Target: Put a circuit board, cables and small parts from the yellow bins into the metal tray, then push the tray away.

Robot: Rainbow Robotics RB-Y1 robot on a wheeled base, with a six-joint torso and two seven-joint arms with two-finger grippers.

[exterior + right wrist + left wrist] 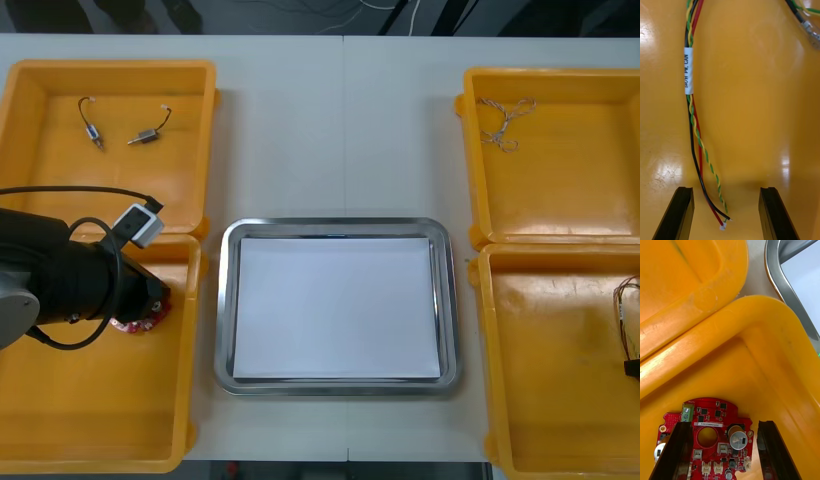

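- The left gripper (724, 427) is down inside the near-left yellow bin (763, 352) on the desk (340, 120), fingers spread wide apart, released, clamping nothing.
- The round red circuit board (720, 414) lies flat on the bin floor right at its fingertips. One finger overlaps the board's edge, and the other stands just off its rim, close to the bin wall. I cannot tell whether either tip touches the board.
- Ahead of the fingertips, beyond the bin's corner, sits the metal tray (779, 285), white inside.
- The right gripper (726, 191) is over the floor of the near-right yellow bin (763, 112), just as wide open, holding nothing.
- A cable (696, 142) of red, black and twisted yellow-green strands, banded by a white label (688, 71), stretches away from the gripper. Its loose ends lie between the two fingers, and neither finger touches them.
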